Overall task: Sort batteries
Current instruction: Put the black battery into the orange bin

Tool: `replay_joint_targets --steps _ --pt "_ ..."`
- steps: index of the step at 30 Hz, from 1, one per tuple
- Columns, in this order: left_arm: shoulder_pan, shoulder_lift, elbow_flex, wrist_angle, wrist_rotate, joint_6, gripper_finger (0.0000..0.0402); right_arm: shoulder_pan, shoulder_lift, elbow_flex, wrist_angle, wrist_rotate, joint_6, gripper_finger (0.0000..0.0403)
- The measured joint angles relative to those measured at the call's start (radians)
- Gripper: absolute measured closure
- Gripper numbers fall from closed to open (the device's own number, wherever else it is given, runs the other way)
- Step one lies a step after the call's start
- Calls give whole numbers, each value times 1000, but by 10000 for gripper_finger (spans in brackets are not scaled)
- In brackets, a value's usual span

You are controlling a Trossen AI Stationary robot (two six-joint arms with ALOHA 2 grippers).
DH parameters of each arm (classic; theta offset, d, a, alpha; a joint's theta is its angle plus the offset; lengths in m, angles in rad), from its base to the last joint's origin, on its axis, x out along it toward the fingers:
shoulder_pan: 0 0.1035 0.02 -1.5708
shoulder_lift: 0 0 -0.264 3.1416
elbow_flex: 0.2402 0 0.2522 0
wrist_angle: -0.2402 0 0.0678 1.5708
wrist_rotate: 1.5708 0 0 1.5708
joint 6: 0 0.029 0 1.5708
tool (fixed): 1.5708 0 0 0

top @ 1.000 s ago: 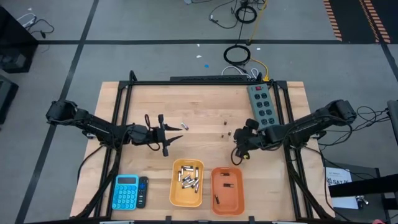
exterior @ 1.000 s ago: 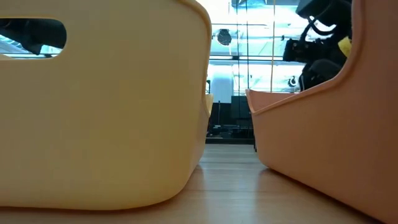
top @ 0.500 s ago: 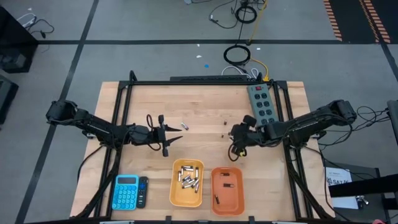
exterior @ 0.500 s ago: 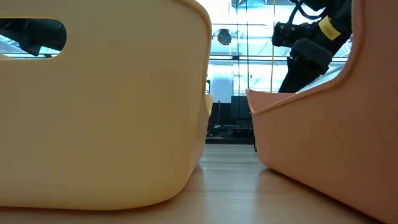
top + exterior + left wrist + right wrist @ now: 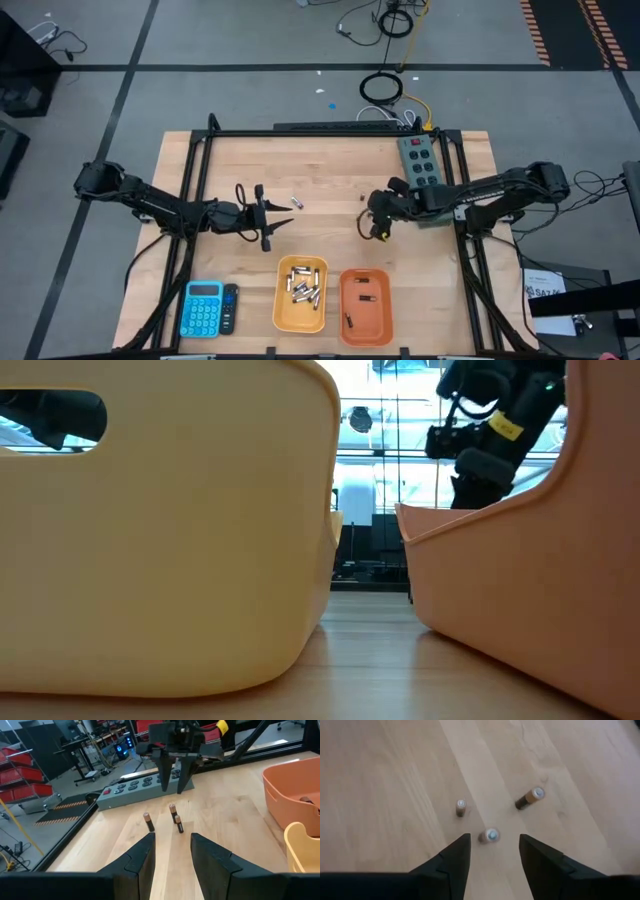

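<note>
Three small dark batteries (image 5: 490, 835) stand upright on the wood directly under my open right gripper (image 5: 492, 854); in the high view they are specks (image 5: 362, 205) beside that gripper (image 5: 370, 218). The left wrist view shows them (image 5: 175, 819) too, below the right gripper's fingers (image 5: 175, 775). One silvery battery lies near my open left gripper (image 5: 272, 222), which hovers left of centre. The yellow bin (image 5: 301, 293) holds several silvery batteries. The orange bin (image 5: 365, 303) holds a few dark ones.
The grey power strip (image 5: 421, 167) lies at the table's far right, just behind the right arm. A blue calculator (image 5: 203, 308) sits at the near left. The two bins stand side by side at the near edge and fill the low view (image 5: 160, 530).
My right gripper has travelled from beyond the orange bin's far side toward the table's far edge and left. It now stands over the small dark batteries. The left arm has stayed still.
</note>
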Motion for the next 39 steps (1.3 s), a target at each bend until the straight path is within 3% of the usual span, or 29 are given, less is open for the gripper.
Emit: replay_joint_targets --steps 7,18,39 --pt "0 0 0 -7 0 0 267 -53 65 0 84 -21 -108 231" --pt "0 0 0 -10 0 -3 267 -61 153 0 100 -26 -122 230" --pt "0 0 0 -25 0 -6 267 -74 161 -113 287 -78 -103 273"
